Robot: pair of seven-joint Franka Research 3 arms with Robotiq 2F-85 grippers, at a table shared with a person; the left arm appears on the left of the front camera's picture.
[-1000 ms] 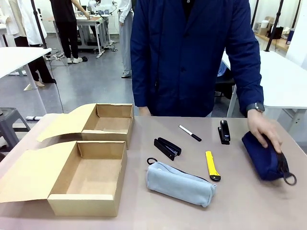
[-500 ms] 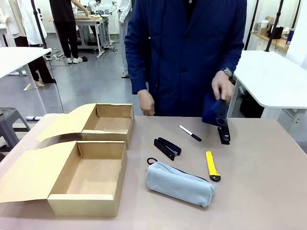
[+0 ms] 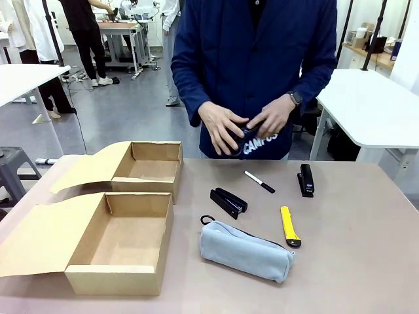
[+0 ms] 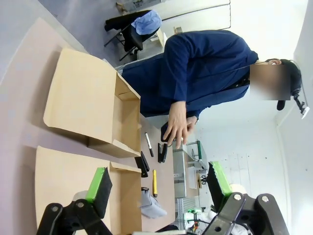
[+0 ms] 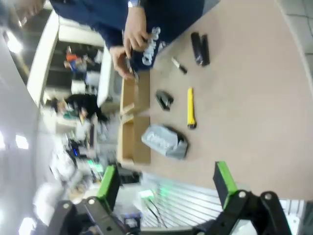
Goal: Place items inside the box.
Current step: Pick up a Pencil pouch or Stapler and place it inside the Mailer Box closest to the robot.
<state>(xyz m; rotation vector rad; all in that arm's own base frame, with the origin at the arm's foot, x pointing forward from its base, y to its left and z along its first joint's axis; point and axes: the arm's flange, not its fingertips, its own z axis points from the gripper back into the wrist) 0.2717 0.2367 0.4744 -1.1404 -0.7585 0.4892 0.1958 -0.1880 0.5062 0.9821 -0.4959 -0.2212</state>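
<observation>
Person at far side holds dark navy pouch (image 3: 252, 140), white "CAMPUS" lettering showing, in one hand (image 3: 221, 126) and other hand (image 3: 273, 118), lifted off the table (image 3: 353, 261) at waist height, above its far edge. On table: grey fabric pouch (image 3: 245, 250) nearest robot, mid-table; yellow-and-black utility knife (image 3: 289, 226) just beside its right end; black stapler (image 3: 228, 203) just behind pouch; black-and-white marker pen (image 3: 259, 182) farther back; 2nd black stapler (image 3: 306, 180) to right of pen. Two open cardboard boxes on left: near box (image 3: 111, 280) and far box (image 3: 150, 186), both w/ flaps out, nothing inside. Left gripper (image 4: 157, 181): fingers spread wide, holding nothing. Right gripper (image 5: 165, 180): same, spread wide, nothing between pads, high above table.
</observation>
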